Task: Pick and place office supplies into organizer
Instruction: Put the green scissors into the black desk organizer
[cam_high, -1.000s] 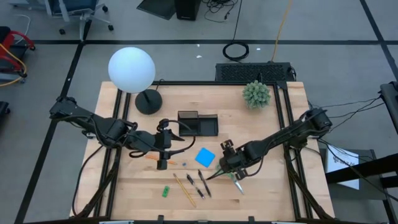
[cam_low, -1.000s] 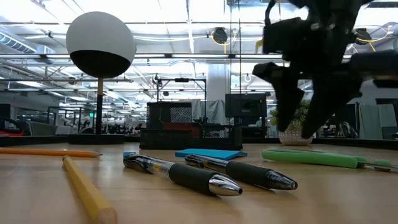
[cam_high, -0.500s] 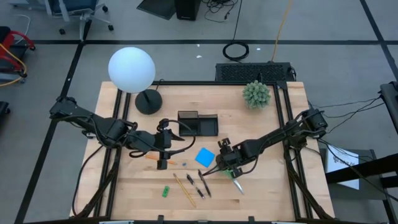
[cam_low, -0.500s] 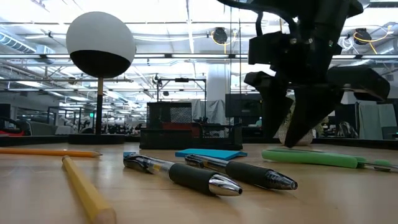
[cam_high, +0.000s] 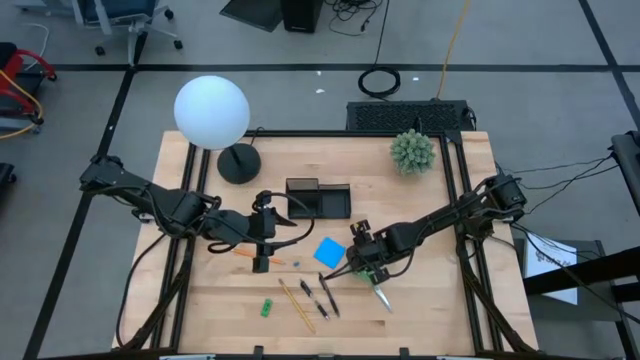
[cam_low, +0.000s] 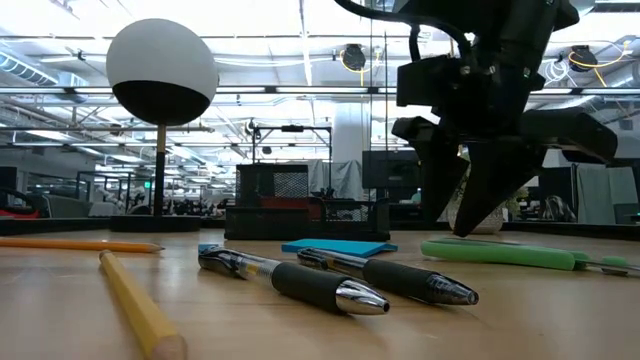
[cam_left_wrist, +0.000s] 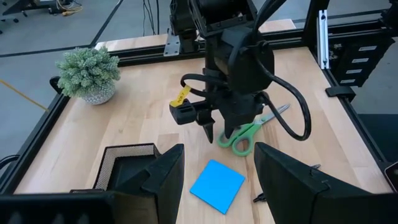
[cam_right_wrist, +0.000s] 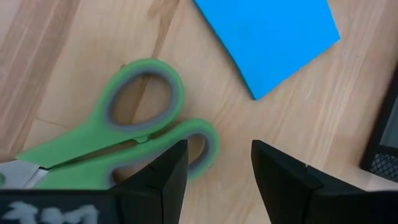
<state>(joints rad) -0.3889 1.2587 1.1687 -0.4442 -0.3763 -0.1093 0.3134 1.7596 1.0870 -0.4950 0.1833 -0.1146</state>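
Observation:
The green-handled scissors (cam_right_wrist: 134, 134) lie flat on the table; they also show in the high view (cam_high: 378, 288). My right gripper (cam_right_wrist: 217, 163) is open and points down just over the handle loops, beside the blue sticky pad (cam_high: 330, 252). I see no touch. In the low view its fingertips (cam_low: 455, 228) hang a little above the wood. My left gripper (cam_high: 268, 240) is open and empty over the orange pencil (cam_high: 247, 254). The black organizer (cam_high: 318, 198) stands behind it. The yellow pencil (cam_high: 296, 304), two dark pens (cam_high: 320, 296) and the green eraser piece (cam_high: 268, 307) lie near the front edge.
A lamp with a white globe (cam_high: 211, 110) and a black round base (cam_high: 238, 162) stands at the far left. A green spiky plant (cam_high: 412, 150) stands at the far right. Bare wood lies along the near right part of the table (cam_high: 440, 310).
My right gripper has come down and a little toward the table's left edge, closing in over the scissors' handles. The scissors and the other supplies lie where they were.

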